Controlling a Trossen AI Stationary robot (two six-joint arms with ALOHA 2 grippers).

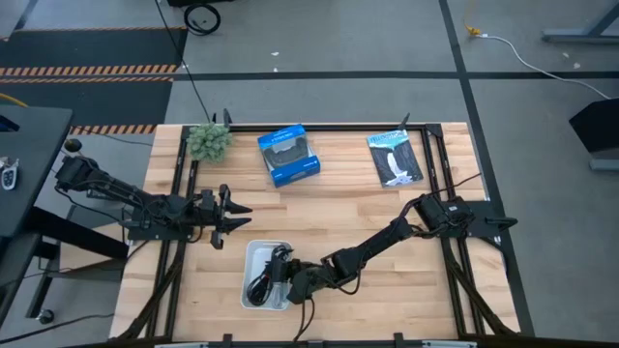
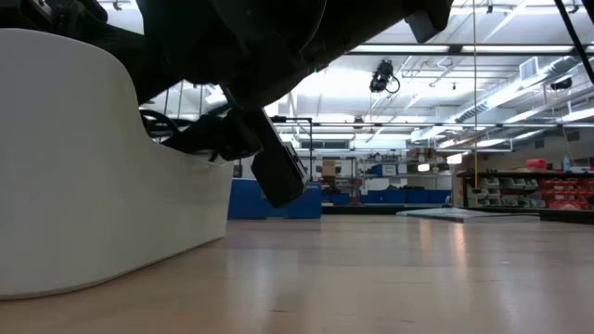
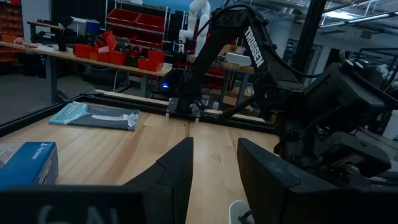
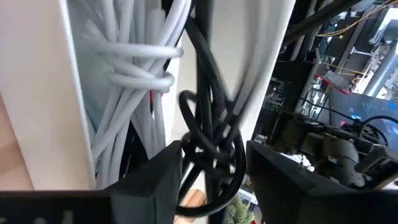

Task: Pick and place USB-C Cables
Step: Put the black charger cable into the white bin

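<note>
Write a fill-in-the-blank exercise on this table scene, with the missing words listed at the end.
1. The right gripper is at the white ____ at the table's near edge.
2. Between its fingers hangs a coiled cable whose colour is ____.
3. The left gripper hovers over bare wood with its fingers ____.
4. The box lying near the far edge, beside the small plant, is ____.

Missing words: tray; black; open; blue

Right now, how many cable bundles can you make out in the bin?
1 clear: a white coiled cable bundle in the white plastic bin; a black coiled cable bundle is held above it between the right gripper's fingers. More may be hidden.
</note>
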